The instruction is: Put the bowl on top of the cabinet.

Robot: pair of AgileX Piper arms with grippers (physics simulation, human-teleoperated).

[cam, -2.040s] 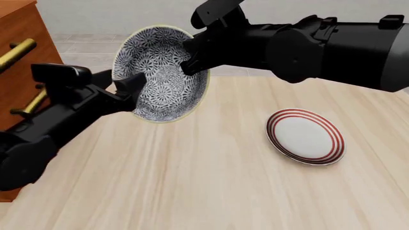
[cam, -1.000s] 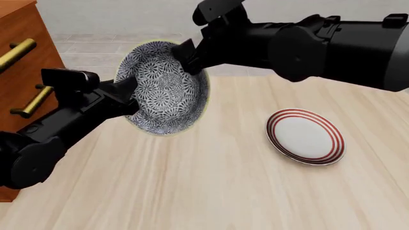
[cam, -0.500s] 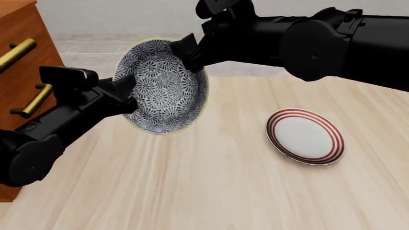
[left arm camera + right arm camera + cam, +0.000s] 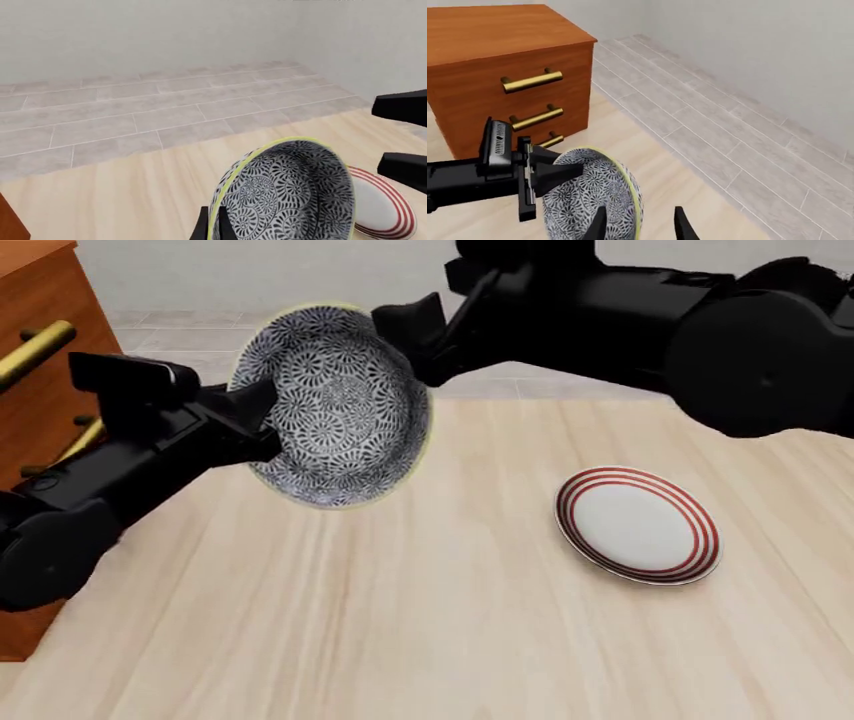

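The bowl [image 4: 334, 405], dark floral inside with a pale rim, hangs tilted on its side above the table. My left gripper [image 4: 267, 415] is shut on its left rim; in the left wrist view the two fingers pinch the rim at the gripper [image 4: 212, 227] and the bowl [image 4: 293, 195] fills the lower middle. My right gripper [image 4: 411, 345] stands open just off the bowl's upper right rim. In the right wrist view the fingers [image 4: 680, 225] are spread, with the bowl [image 4: 590, 200] just ahead. The cabinet [image 4: 40, 340] stands at the far left, its top [image 4: 500, 25] bare.
A flat white plate with red rings [image 4: 638, 525] lies on the table to the right, also behind the bowl as the plate [image 4: 380, 210]. Brass handles [image 4: 532, 81] stick out from the cabinet front. The open right gripper [image 4: 400, 137] shows in the left wrist view.
The right gripper has opened, let go of the bowl's upper rim and drawn back to the right. The left gripper keeps its hold and the bowl has shifted slightly up.
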